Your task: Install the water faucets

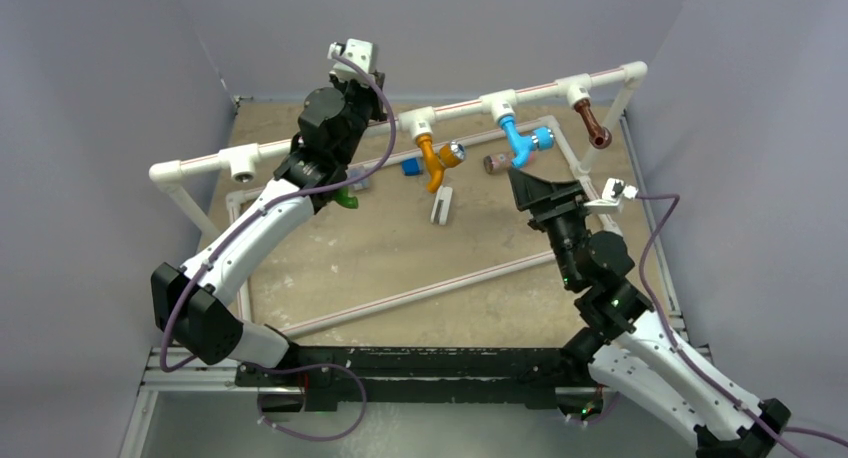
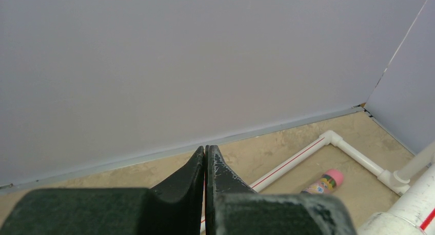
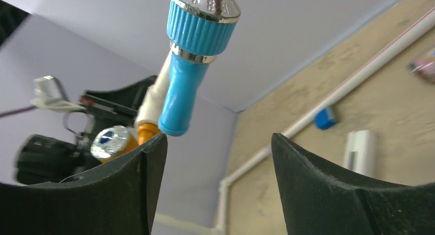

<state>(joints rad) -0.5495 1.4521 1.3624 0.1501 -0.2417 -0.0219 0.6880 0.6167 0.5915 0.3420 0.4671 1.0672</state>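
Nearest the bases, the right gripper (image 3: 218, 140) has its jaws standing wide apart with nothing clamped between them. The blue faucet (image 3: 192, 65) hangs just beyond its fingertips. In the right wrist view the faucet sits above the gap and closer to the finger on the view's left, and its ribbed blue knob has a silver cap. From above, this claw sits just below and to the right of that faucet. The left gripper (image 2: 205, 149) has its fingers pressed together and holds nothing; it points toward the back wall. The green faucet (image 1: 345, 199) shows beside the left arm, partly hidden under it, so whether it touches the table cannot be told. Further out on the table (image 1: 400, 268) lie one white slotted piece (image 1: 441, 205), one small blue cube (image 1: 410, 166) and one brown cylinder with a pink cap (image 1: 495, 163). Beyond them, the raised white pipe rail (image 1: 300, 144) crosses the scene, with four tee fittings in view. Three of these hold faucets: the orange faucet (image 1: 433, 160) with a silver knob, the blue one and, furthest right, the brown faucet (image 1: 594, 125). The leftmost tee (image 1: 245, 161) shows an open socket. That makes four faucets in all, one of each colour.
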